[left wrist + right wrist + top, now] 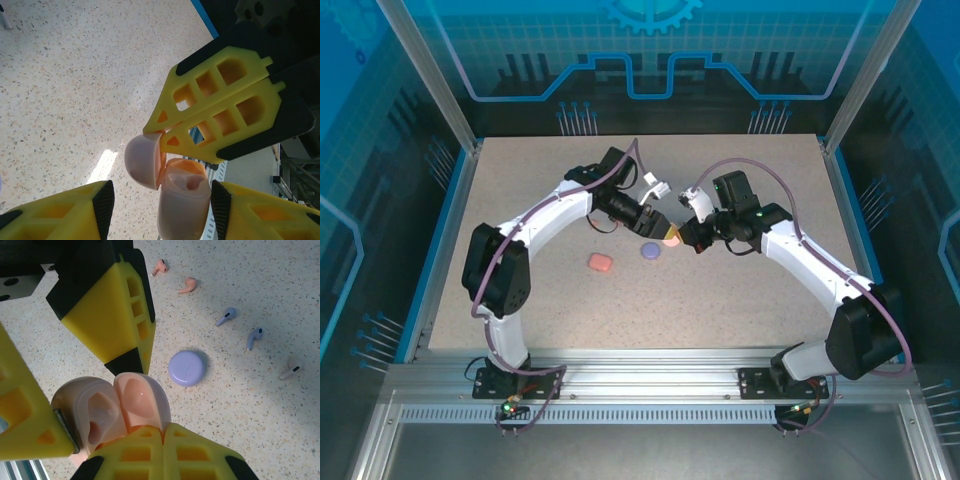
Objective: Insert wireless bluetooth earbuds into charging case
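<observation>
While right gripper [160, 134] touches lid [141, 161], case [185, 202] inside left gripper [162, 205].

We are seeing the left end effector [658, 229] and the right end effector [686, 238] crowding a beige case [672, 241] over the counter [740, 310]; a purple case [649, 251] and a pink case [600, 262] are lying nearby.

My L arm [535, 215] & R arm [810, 262] are wearing white shells w/ blk joint housings. Purple-grey cables [740, 165] are looping along each. A green LED [757, 212] is glowing nr the R wrist. My fingers [60, 212] are showing yellow plastic w/ cut-out windows & blk pads [104, 207].
</observation>
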